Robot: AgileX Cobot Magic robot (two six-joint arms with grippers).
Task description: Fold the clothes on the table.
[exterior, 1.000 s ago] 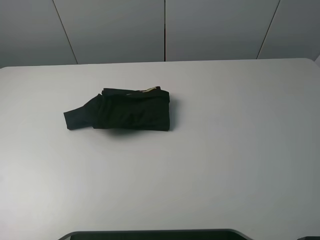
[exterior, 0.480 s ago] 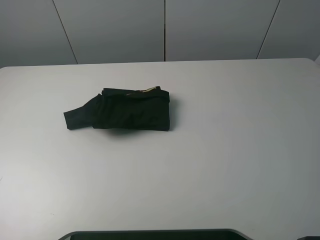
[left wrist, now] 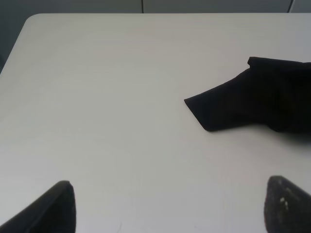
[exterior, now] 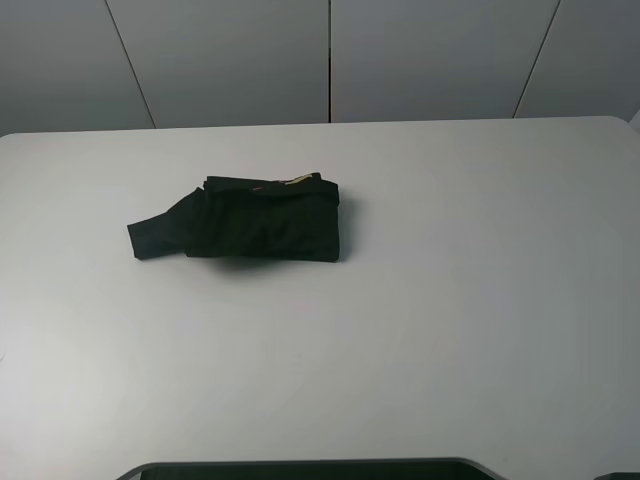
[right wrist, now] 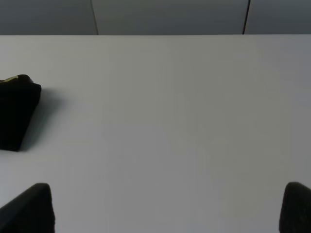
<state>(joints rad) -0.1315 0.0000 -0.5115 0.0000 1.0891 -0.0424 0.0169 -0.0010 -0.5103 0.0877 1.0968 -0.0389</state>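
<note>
The black T-shirt (exterior: 258, 225) lies folded into a small bundle on the white table (exterior: 450, 300), left of centre, with one sleeve sticking out to the left. A pale bit of tag shows at its far edge. The printed characters are hidden. In the left wrist view the sleeve end (left wrist: 233, 104) lies ahead of my left gripper (left wrist: 170, 208), which is open and empty, apart from the shirt. In the right wrist view only the shirt's right edge (right wrist: 17, 114) shows; my right gripper (right wrist: 167, 208) is open and empty. Neither gripper shows in the exterior view.
Grey wall panels (exterior: 330, 60) stand behind the table's far edge. A dark curved edge (exterior: 300, 468) runs along the bottom of the exterior view. The table's rounded far-left corner (left wrist: 34, 19) shows in the left wrist view.
</note>
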